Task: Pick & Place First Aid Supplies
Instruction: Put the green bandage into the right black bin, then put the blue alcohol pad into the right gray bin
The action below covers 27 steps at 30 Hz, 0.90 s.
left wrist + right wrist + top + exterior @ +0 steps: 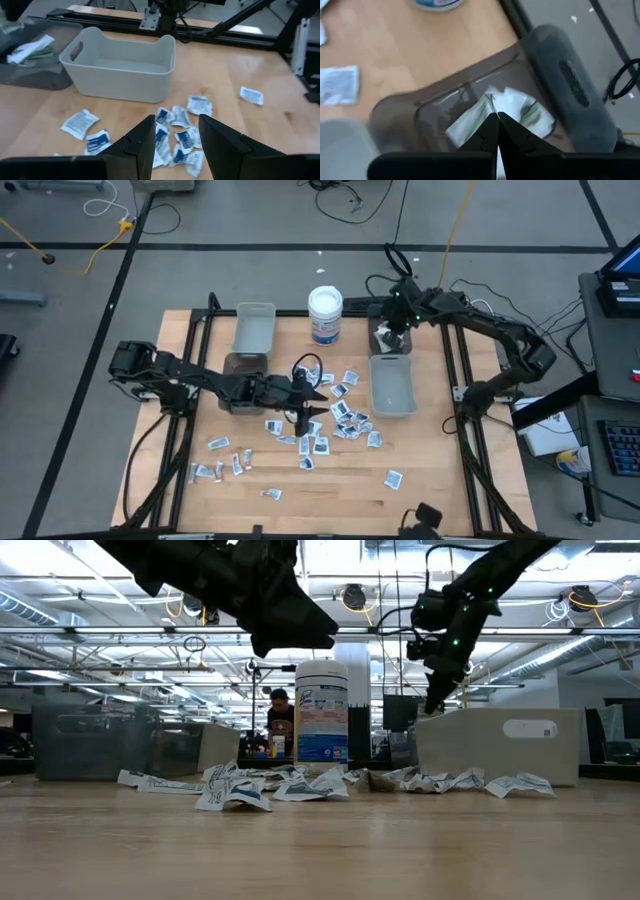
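The first aid packets (318,428) lay scattered across the middle of the wooden table (440,490), with smaller groups toward its left front and one stray packet (394,477) to the right front. You saw the left gripper (304,398) raised above the main cluster, its arm stretched low from the left edge toward the centre. Its fingers (220,142) were parted with nothing between them, pointing toward the packets in front of the light grey bin (122,67). The right gripper (392,335) hung over the small dark translucent bin (470,110) at the table's rear, beside the white wipes tub (325,315). Its arm folded back from the right edge. Its fingers were pressed together on a sachet, directly above pale greenish sachets (520,112) lying in that bin.
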Available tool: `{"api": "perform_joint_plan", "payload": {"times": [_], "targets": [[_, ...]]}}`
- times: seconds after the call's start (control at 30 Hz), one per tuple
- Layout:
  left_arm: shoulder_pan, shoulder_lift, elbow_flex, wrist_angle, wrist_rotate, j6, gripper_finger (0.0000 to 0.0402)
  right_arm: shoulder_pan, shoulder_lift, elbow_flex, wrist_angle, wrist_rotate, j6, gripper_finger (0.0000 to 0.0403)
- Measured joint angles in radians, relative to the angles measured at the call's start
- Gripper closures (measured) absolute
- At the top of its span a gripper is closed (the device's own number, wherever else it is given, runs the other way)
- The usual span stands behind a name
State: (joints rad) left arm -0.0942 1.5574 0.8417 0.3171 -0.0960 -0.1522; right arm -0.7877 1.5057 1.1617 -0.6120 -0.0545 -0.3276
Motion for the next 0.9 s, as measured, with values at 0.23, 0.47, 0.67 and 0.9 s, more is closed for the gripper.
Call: {"api": "perform_joint_plan", "payload": {"times": [0.23, 0.47, 0.67, 0.9], "targets": [[0.003, 0.000, 0.000, -0.006, -0.002, 0.027, 0.0247, -0.010, 0.116, 0.002, 0.009, -0.029, -0.007, 0.0403], [0.005, 0.000, 0.000, -0.008, -0.002, 0.042, 0.0247, -0.010, 0.166, 0.002, 0.037, -0.012, -0.010, 0.0398], [0.005, 0.000, 0.000, -0.013, -0.002, 0.040, 0.0247, -0.010, 0.108, 0.002, 0.044, 0.027, -0.007, 0.0340], [0.005, 0.000, 0.000, -0.015, -0.002, 0.038, 0.0247, -0.002, 0.019, 0.002, 0.060, 0.028, 0.001, 0.0231]]}}
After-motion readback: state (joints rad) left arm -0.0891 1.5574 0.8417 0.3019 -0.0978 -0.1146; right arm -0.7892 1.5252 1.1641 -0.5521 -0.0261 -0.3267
